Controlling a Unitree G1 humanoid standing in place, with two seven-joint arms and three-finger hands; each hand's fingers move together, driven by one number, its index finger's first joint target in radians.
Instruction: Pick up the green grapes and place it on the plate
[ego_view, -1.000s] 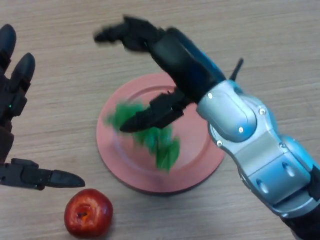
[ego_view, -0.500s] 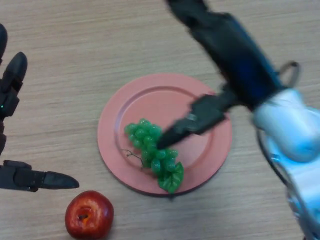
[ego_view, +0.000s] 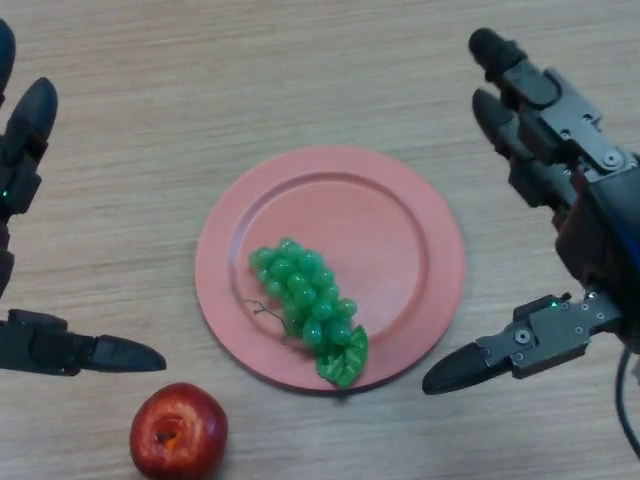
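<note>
A bunch of green grapes (ego_view: 308, 305) with a leaf lies on the pink plate (ego_view: 400, 230), in its lower left part. Nothing touches the bunch. My right hand (ego_view: 565, 190) hangs open to the right of the plate, fingers straight and thumb (ego_view: 500, 355) spread low near the plate's lower right rim. At the left edge of the view my left hand (ego_view: 25, 160) is open too, its thumb (ego_view: 90, 352) pointing right, well clear of the plate.
A red apple (ego_view: 178, 430) sits on the wooden table (ego_view: 300, 70) just below and left of the plate, close to the left thumb.
The right hand let go of the grapes, which dropped onto the plate, then drew back to the right of the plate. The left hand has barely moved.
</note>
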